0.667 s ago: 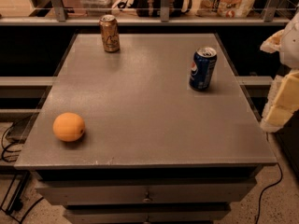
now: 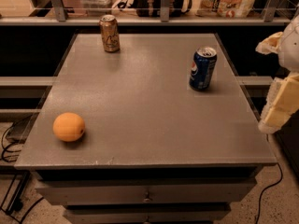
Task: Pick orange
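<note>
The orange (image 2: 68, 127) is a round, plain orange fruit lying near the front left corner of the grey table (image 2: 149, 101). My gripper (image 2: 279, 104) shows as pale yellow parts at the right edge of the camera view, beside the table's right edge and above floor level. It is far to the right of the orange, with nothing seen in it.
A gold-brown can (image 2: 109, 33) stands at the back left of the table. A blue Pepsi can (image 2: 202, 68) stands at the right, close to the gripper. A shelf with bags and rails (image 2: 163, 3) runs behind the table. Cables (image 2: 9, 143) lie on the floor at left.
</note>
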Controlling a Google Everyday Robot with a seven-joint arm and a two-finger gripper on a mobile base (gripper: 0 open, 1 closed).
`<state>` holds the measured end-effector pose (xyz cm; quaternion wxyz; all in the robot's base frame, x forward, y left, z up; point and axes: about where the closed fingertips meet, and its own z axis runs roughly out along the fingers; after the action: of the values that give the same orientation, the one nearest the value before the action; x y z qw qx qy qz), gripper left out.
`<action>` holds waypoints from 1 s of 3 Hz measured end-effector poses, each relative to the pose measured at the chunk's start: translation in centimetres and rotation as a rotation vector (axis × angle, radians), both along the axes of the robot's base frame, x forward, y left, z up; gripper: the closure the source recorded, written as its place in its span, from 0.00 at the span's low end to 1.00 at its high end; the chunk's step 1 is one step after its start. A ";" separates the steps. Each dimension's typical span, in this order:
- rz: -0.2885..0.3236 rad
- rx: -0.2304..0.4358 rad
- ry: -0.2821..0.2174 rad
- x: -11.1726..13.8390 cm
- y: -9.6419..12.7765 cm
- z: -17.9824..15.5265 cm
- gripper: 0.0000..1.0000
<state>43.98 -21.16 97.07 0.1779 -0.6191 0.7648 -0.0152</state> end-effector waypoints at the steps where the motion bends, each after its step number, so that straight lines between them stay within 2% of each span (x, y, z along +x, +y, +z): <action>1: 0.061 0.102 -0.033 0.7 2.3 -0.7 0.00; 2: 0.120 0.204 -0.076 2.2 6.8 -0.9 0.00; 3: 0.196 0.287 -0.092 3.8 12.3 -1.5 0.00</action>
<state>47.82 -8.82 95.55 0.2998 -0.6575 0.6862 0.0832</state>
